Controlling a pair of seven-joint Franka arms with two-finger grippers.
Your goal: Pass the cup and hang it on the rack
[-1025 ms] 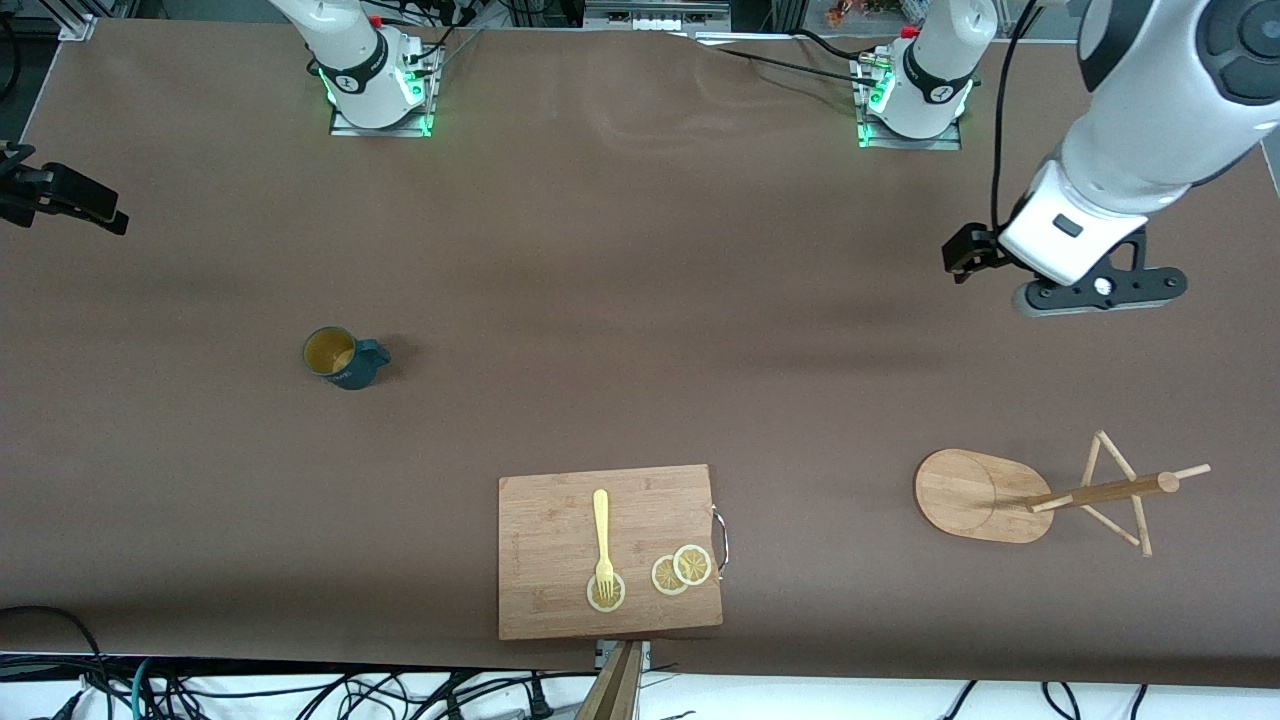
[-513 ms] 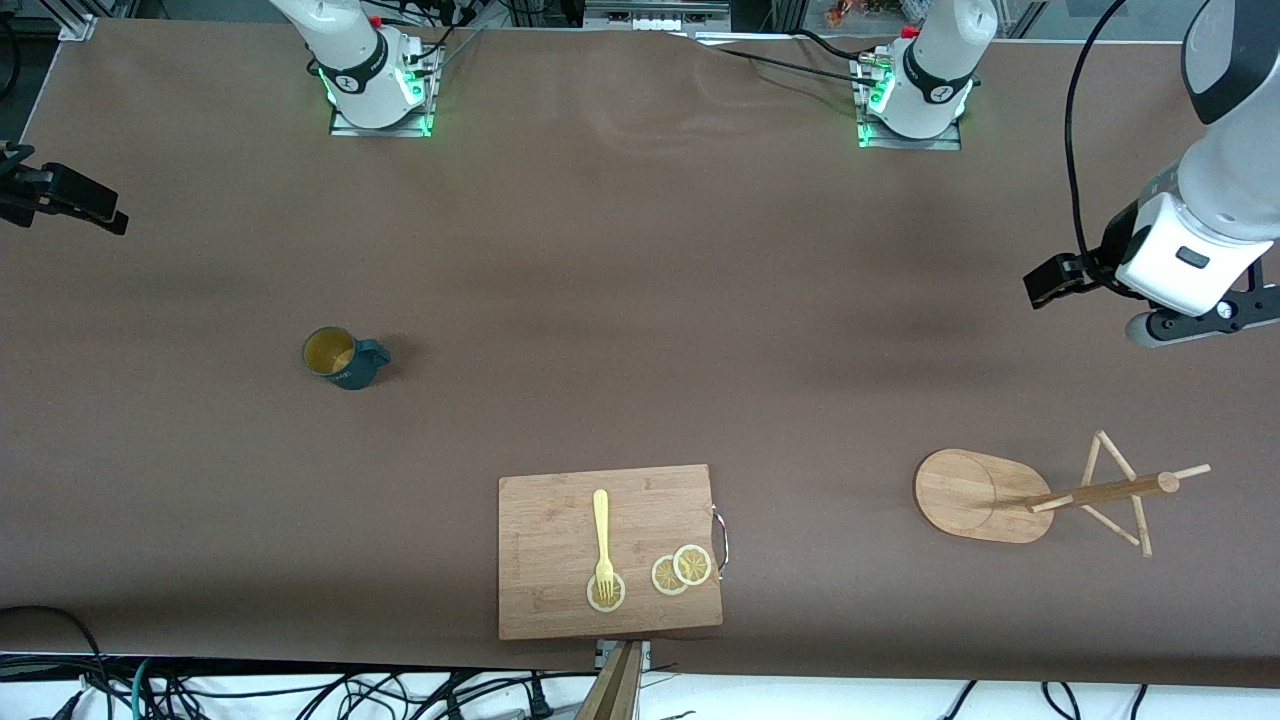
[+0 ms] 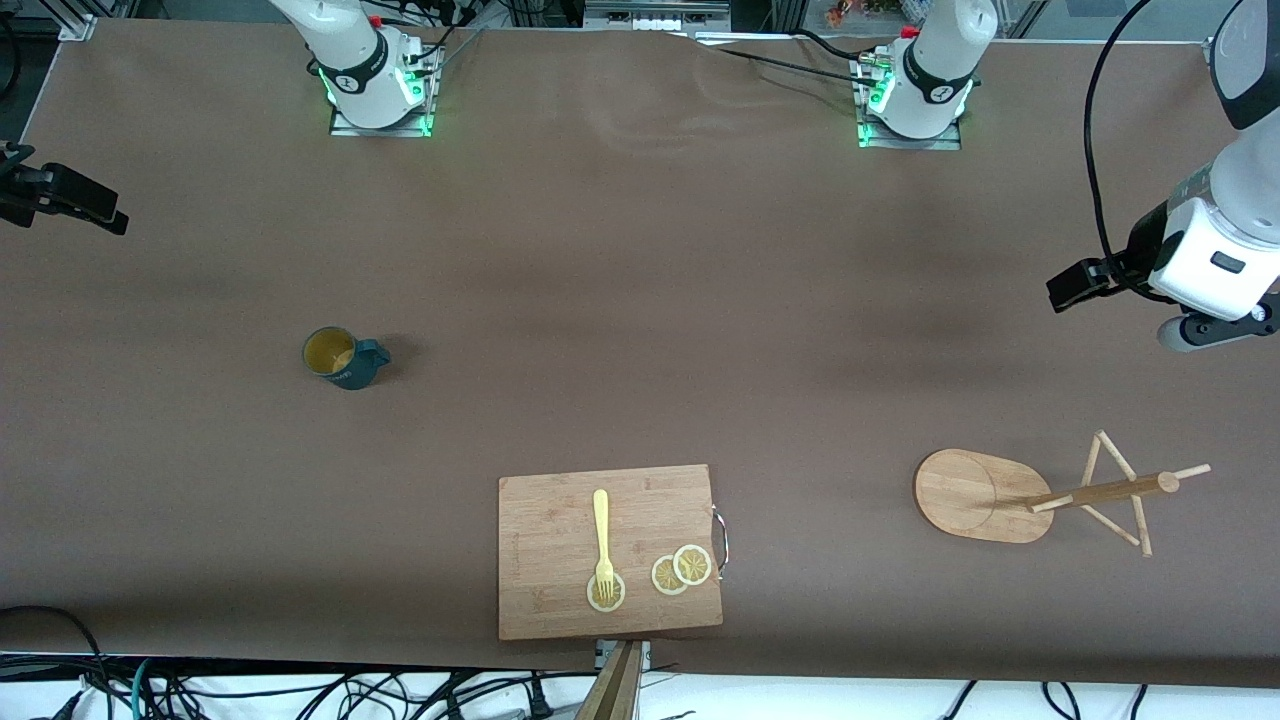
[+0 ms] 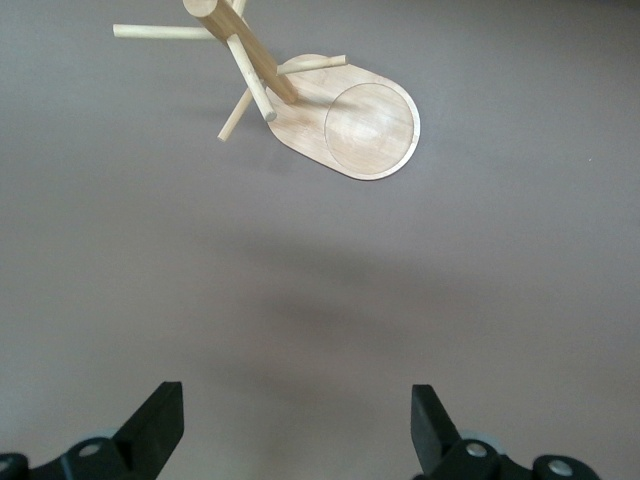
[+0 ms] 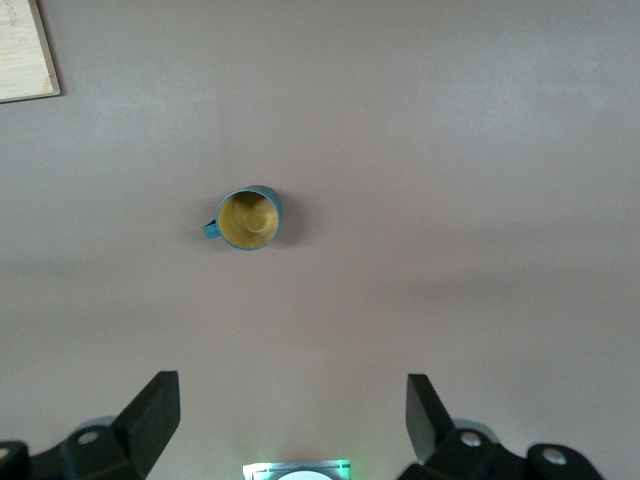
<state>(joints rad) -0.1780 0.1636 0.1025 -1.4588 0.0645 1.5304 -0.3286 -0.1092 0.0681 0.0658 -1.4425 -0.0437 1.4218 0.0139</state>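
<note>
The dark teal cup (image 3: pixel 340 357) stands upright on the brown table toward the right arm's end, its yellow-tan inside showing and its handle pointing toward the middle of the table. In the right wrist view the cup (image 5: pixel 248 218) lies well below my right gripper (image 5: pixel 290 430), which is open, empty and high up. The bamboo rack (image 3: pixel 980 495) stands toward the left arm's end, with its post and pegs. My left gripper (image 3: pixel 1215 325) is up in the air over bare table beside the rack. In the left wrist view it (image 4: pixel 297 430) is open and empty, with the rack (image 4: pixel 350 125) below.
A wooden cutting board (image 3: pixel 610 550) with a yellow fork (image 3: pixel 601 535) and lemon slices (image 3: pixel 680 570) lies near the table's front edge, in the middle. My black right gripper juts in at the right arm's end. The right arm's base (image 3: pixel 370 75) glows green.
My left arm has swung outward toward its end of the table and its gripper now hangs at the edge of the front view. Cup, rack and board have not moved.
</note>
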